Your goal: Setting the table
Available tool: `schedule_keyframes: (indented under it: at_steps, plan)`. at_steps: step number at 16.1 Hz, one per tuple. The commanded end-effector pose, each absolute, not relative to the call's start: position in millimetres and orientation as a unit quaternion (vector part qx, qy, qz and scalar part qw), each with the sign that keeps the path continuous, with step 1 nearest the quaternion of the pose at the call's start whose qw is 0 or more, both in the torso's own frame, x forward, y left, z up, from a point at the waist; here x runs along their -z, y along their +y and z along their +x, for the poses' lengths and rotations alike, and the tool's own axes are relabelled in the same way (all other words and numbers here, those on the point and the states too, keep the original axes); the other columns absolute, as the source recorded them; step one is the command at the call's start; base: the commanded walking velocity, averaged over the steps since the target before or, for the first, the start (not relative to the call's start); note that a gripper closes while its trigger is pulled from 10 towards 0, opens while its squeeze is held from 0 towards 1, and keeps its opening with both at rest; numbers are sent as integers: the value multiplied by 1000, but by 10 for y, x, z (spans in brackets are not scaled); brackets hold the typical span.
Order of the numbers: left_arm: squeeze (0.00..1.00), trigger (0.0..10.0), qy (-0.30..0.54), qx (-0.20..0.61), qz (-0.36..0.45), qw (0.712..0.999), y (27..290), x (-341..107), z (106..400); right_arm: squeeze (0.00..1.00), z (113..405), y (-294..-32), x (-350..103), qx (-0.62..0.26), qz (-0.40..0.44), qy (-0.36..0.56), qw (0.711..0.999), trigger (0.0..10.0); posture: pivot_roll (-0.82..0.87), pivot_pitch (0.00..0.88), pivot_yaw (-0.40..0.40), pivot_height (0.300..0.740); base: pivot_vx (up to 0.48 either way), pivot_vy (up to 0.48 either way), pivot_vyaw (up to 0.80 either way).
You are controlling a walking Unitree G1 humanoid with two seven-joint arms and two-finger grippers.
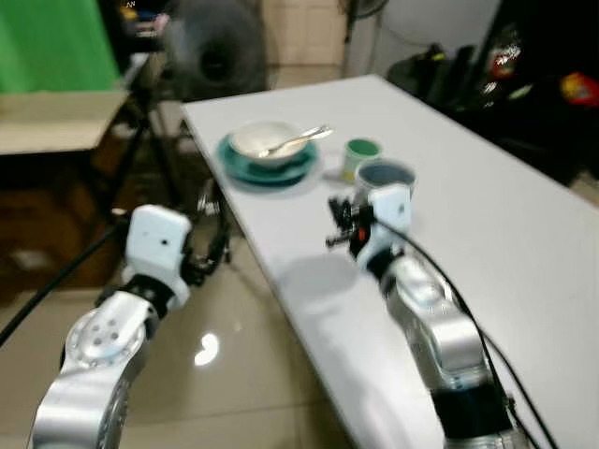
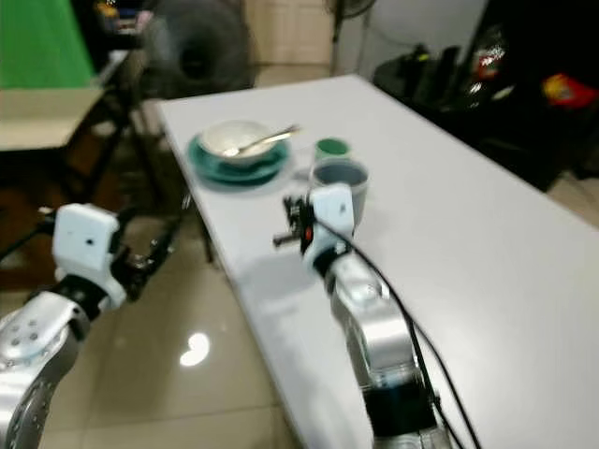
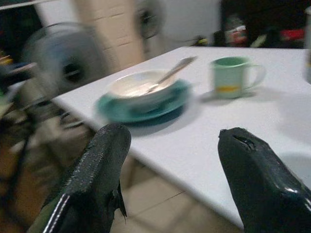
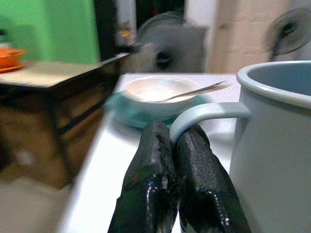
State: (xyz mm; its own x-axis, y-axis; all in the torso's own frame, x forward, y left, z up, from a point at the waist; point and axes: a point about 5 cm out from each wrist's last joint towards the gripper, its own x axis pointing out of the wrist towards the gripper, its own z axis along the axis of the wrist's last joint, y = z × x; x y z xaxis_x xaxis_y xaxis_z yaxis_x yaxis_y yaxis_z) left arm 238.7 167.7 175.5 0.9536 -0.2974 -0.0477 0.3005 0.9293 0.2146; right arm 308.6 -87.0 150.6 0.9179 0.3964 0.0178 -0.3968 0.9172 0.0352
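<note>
A long white table (image 1: 487,234) runs away from the robot, and the place setting sits close to its far left corner. There a white bowl (image 1: 265,140) rests on a teal plate (image 1: 269,165), just in from the table's left edge, with a metal spoon (image 1: 298,141) lying in the bowl, its handle sticking out over the rim toward the table's middle. Just beside the plate, further in from the left edge, stands a small green mug (image 1: 360,153). Nearer the robot and held up in the air is a larger blue-grey mug (image 1: 385,176). The right gripper (image 4: 172,145) is over the table at this blue-grey mug: in the right wrist view its two black fingers (image 4: 153,160) are pressed together on the loop of the mug's pale handle, which curves over their tips. The mug stands upright; its base is well clear of the table. The left gripper (image 3: 172,160) hangs off the table's left edge, above the shiny tiled floor (image 1: 215,374), its fingers spread wide apart with nothing between them, pointed toward the plate and bowl. Beyond the table's far end a floor fan (image 1: 213,51) stands, and a green screen (image 1: 51,42) fills the far left.
</note>
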Motion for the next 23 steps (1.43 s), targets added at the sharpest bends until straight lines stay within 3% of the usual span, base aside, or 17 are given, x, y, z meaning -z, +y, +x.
schedule_keyframes:
  at_steps: [1, 6, 8, 11, 16, 23]
  plan:
    - [0, 10000, 10, 174, 114, 978, 1635, -1739, 2393, 0, 3197, -973, -1456, -167, 18, 4, 986, 10000, -11, 0, -7, 740, 0, 0, 0]
    - [0, 10000, 16, 198, 127, 972, 1689, -1716, 2366, 0, 3478, -1014, -1395, -138, 20, 13, 990, 10000, -2, 16, -12, 740, 0, 0, 0]
    - [0, 10000, 26, 268, 124, 955, 1600, -1688, 2285, 0, 3635, -1138, -1343, -103, 30, 21, 994, 10000, 20, 57, 2, 740, 0, 0, 0]
    - [0, 10000, 33, 302, 125, 945, 1580, -1698, 2225, 0, 3709, -1307, -1259, -65, 36, 35, 997, 10000, 33, 93, 22, 740, 0, 0, 0]
    - [0, 10000, 37, 345, 126, 929, 1548, -1761, 2161, 0, 3720, -1760, -1111, 2, 67, 53, 996, 10000, 63, 160, 48, 740, 0, 0, 0]
    - [0, 10000, 49, 357, 120, 925, 1538, -1715, 2121, 0, 3559, -1941, -1027, 36, 95, 2, 995, 10000, 31, 128, 45, 740, 0, 0, 0]
